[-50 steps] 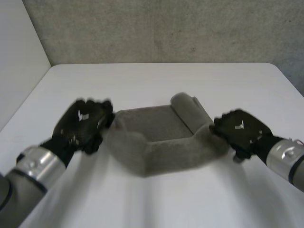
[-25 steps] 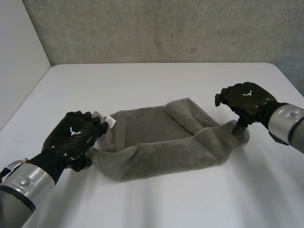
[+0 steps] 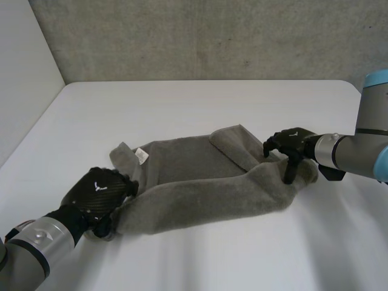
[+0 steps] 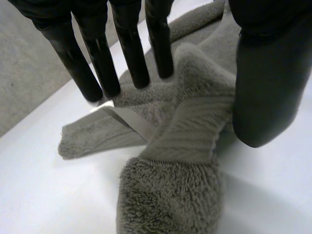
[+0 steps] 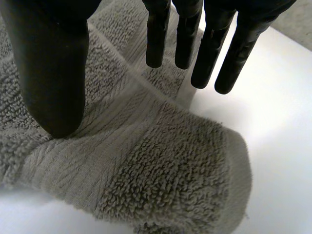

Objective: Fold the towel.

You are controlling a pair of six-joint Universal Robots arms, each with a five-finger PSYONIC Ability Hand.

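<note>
Towel point(image 3: 206, 188) stretched out on table point(image 3: 182, 103); white tag point(image 3: 141, 156), writing unreadable. Left hand point(image 3: 97, 197) at one end, wrist view showing straight fingers point(image 4: 129, 53) and thumb pinching a ridge. Right hand point(image 3: 291, 145) on the opposite end, thumb pressing down, fingers point(image 5: 185, 34) spread above.

White table point(image 3: 182, 103), as we view it from the head camera. Directly on it lies a grey towel point(image 3: 206, 197), its near edge bunched into a thick ridge, white label point(image 3: 141, 155) uppermost.
</note>
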